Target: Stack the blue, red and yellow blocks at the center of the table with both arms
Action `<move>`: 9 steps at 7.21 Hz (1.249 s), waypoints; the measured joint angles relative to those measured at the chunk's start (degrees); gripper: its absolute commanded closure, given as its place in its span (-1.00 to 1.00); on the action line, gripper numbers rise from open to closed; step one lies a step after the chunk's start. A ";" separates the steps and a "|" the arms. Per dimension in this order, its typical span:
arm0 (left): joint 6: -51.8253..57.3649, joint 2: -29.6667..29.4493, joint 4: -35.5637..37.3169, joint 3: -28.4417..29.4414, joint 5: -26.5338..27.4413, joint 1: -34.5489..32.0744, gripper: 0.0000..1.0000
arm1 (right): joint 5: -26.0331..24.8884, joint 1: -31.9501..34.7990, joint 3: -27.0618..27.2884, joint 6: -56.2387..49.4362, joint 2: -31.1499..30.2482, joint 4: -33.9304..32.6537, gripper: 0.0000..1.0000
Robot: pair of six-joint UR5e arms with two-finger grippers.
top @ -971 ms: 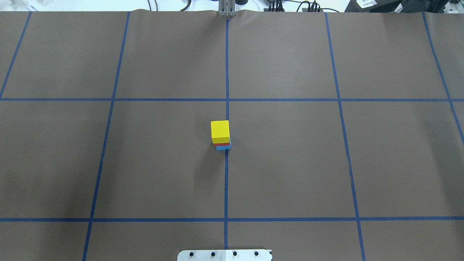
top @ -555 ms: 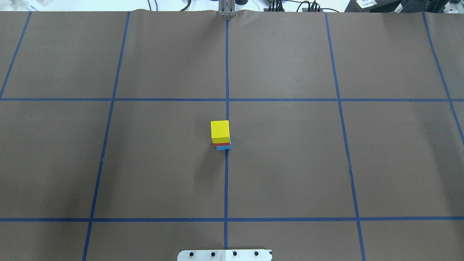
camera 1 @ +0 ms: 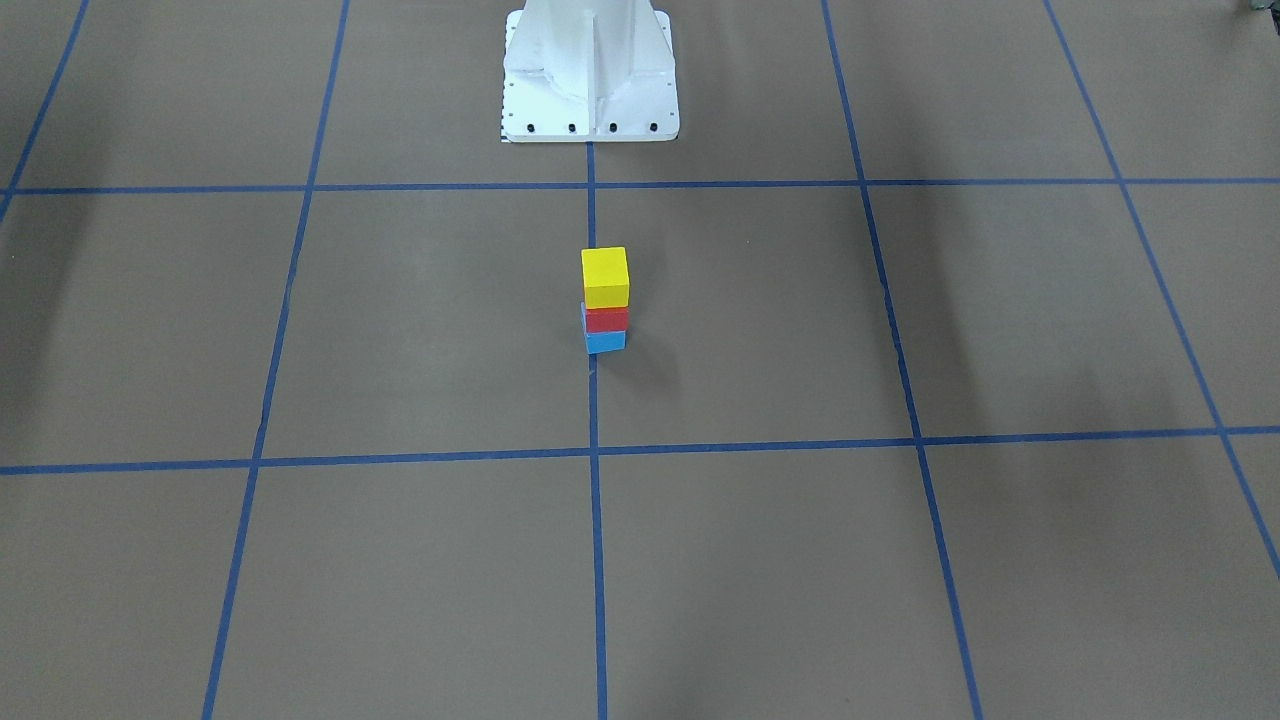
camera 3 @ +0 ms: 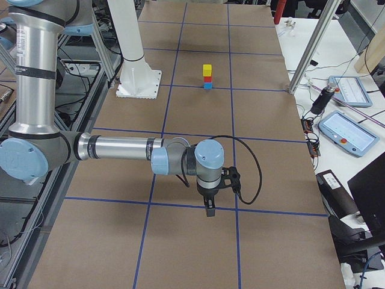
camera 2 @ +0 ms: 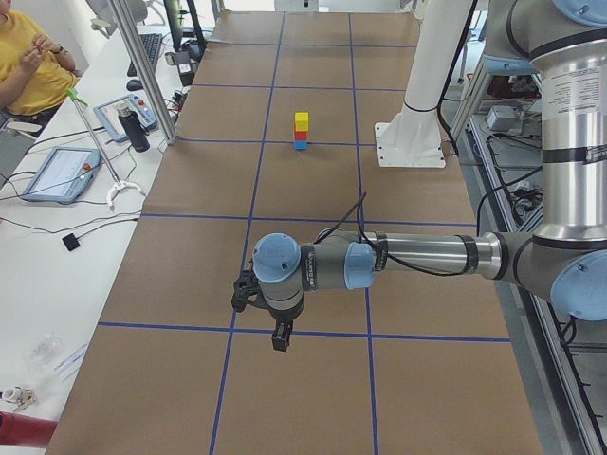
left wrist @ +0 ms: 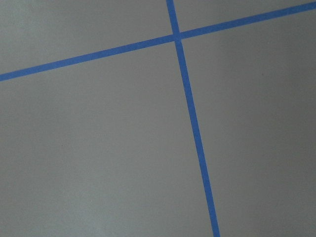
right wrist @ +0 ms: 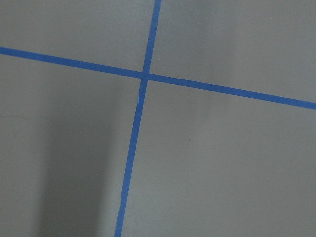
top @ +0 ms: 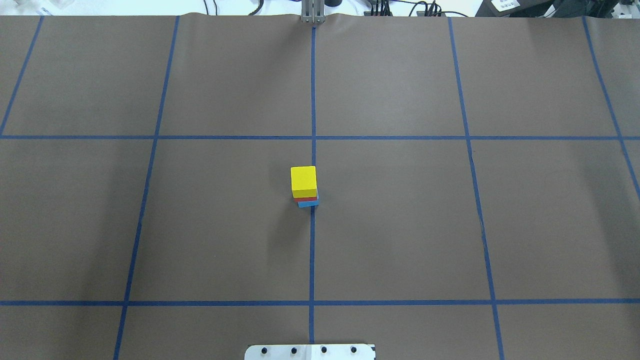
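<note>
- Center of the overhead frame: yellow block on red block on blue block, one upright stack on the brown surface, sitting on the middle blue tape line.
- Left hand: lower middle of the left side view, pointing down near a tape crossing, well apart from the stack. Can't tell if it's open or closed.
- Right hand: lower middle of the right side view, pointing down. Grip state also can't tell.

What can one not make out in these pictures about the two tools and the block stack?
Left tool: only in exterior left view, too small; how wide open unclear.
Right tool: only in exterior right view, likewise.
Small red cube and small blue cube: in overhead view, the yellow cube covers all but thin edges.
</note>
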 measured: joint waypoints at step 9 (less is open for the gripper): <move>0.14 -0.02 -0.99 -0.74 -0.47 -0.76 -1.00 | 1.61 2.18 -0.27 0.64 -0.35 -0.02 -1.00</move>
